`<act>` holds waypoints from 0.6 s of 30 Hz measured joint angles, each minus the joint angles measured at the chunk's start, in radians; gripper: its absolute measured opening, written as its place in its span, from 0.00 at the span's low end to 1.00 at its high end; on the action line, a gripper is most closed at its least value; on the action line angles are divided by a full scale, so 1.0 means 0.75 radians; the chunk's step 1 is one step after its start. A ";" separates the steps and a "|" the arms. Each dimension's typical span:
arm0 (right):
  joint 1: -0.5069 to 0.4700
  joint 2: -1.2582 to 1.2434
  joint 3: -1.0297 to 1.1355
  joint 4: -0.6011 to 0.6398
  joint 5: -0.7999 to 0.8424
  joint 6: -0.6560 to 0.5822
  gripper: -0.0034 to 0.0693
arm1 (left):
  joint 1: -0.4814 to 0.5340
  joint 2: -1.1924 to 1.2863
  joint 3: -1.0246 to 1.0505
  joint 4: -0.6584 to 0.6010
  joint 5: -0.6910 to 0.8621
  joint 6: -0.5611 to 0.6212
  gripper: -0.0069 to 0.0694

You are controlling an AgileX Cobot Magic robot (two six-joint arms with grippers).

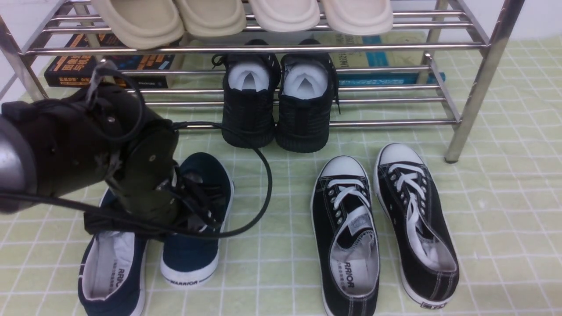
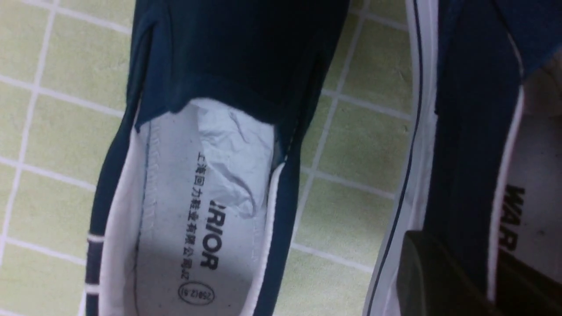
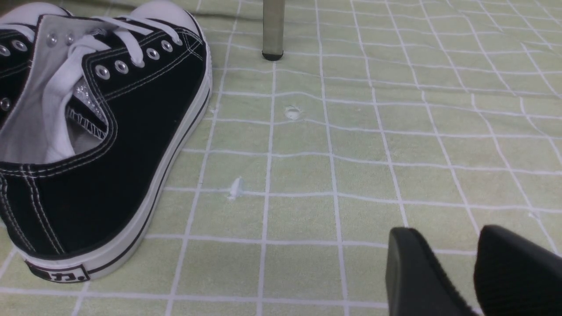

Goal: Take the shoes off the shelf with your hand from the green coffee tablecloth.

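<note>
**mo:** starting at the tips: one dark finger (image 2: 439, 276) of the left gripper (image 1: 175, 197) is sitting right at the collar of one of the navy shoes (image 1: 191, 254). its own cable (image 1: 263, 175) is covering the tips in the front view, so i can't tell if it's pinching the canvas or just hanging over it.

**jez:** and the right gripper (image 3: 456, 245) is idling low over bare cloth (image 1: 281, 219), fingers a little apart, nothing in them.

**mo:** where's the pair sitting though?

**jez:** one is lying on the cloth and the other has its heel lifted off it, in front of the shelf (image 1: 483, 83), on the robot's left, heels toward the camera. neither one is on a rung.

**mo:** i'm guessing they're handling light. soft canvas will be folding under a squeeze, while the rubber sole is looking stiff and grippy. i'd be grabbing the heel collar, one finger inside and one outside.

**jez:** agreed. the twin is lying just beside it, so there's not much room for the outer finger. the cable is also looping across the cloth near the toe.

**mo:** the rest isn't getting in the way:
- the lace-up sneakers (image 1: 347, 232) are lying well apart to the right
- the knit pair (image 1: 272, 109) is sitting on the lower rung
- the slippers (image 1: 210, 17) are up top
- the books (image 1: 74, 66) are behind
</note>
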 joint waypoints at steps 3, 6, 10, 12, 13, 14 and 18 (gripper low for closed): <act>0.000 0.000 0.000 0.000 0.000 0.000 0.37 | -0.002 -0.001 0.000 0.001 -0.018 0.033 0.30; 0.000 0.000 0.000 0.000 0.000 0.000 0.37 | -0.002 -0.002 0.000 0.001 -0.018 0.067 0.44; 0.000 0.000 0.000 0.000 0.000 0.000 0.37 | -0.002 -0.029 -0.010 -0.003 0.031 0.122 0.54; 0.000 0.000 0.000 0.000 0.000 0.000 0.37 | -0.002 -0.078 -0.037 -0.011 0.096 0.199 0.53; 0.000 0.000 0.000 0.000 0.000 0.000 0.37 | -0.002 -0.111 -0.055 -0.012 0.133 0.246 0.51; 0.000 0.000 0.000 0.000 0.000 0.000 0.37 | -0.002 -0.142 -0.072 -0.012 0.165 0.289 0.48; 0.000 0.000 0.000 0.000 0.000 0.000 0.37 | -0.002 -0.322 -0.128 -0.018 0.311 0.546 0.28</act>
